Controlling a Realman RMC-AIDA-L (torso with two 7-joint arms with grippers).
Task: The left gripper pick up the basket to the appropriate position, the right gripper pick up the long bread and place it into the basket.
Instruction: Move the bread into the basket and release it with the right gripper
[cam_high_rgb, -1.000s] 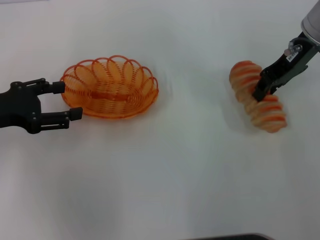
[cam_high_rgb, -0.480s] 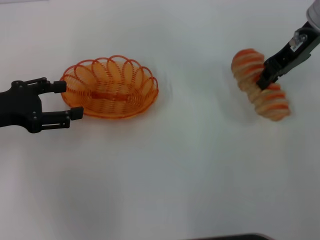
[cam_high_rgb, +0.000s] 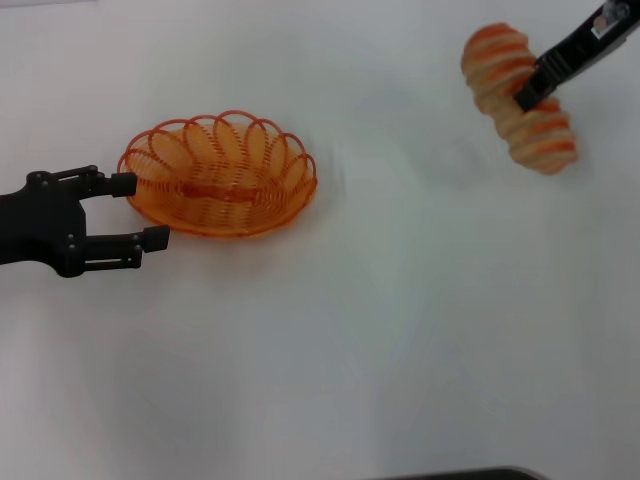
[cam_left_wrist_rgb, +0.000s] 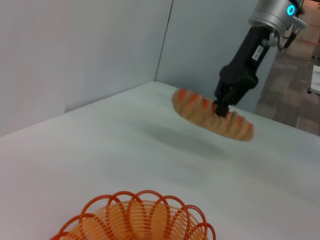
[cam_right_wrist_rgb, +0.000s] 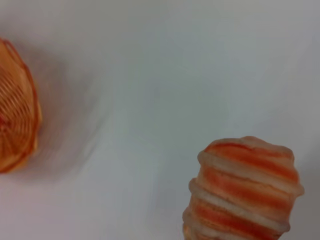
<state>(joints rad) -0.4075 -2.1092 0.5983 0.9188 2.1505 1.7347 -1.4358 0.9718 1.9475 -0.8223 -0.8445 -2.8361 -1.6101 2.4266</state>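
The orange wire basket (cam_high_rgb: 218, 175) sits on the white table at the left. It also shows in the left wrist view (cam_left_wrist_rgb: 135, 218) and the right wrist view (cam_right_wrist_rgb: 15, 110). My left gripper (cam_high_rgb: 135, 212) is open, its two prongs in the air by the basket's left end without lifting it. My right gripper (cam_high_rgb: 530, 95) is shut on the middle of the long bread (cam_high_rgb: 518, 97), a tan loaf with orange-red stripes, and holds it in the air at the far right. The left wrist view shows the bread (cam_left_wrist_rgb: 212, 114) hanging above the table under the right gripper (cam_left_wrist_rgb: 222, 107). The bread's end shows at the lower right of the right wrist view (cam_right_wrist_rgb: 245, 192).
The white table (cam_high_rgb: 380, 320) spreads between the basket and the bread. Grey walls (cam_left_wrist_rgb: 75, 50) stand behind the table in the left wrist view.
My right gripper has lifted the bread up off the table. My left gripper has shifted slightly at the basket's end. The basket has stayed put.
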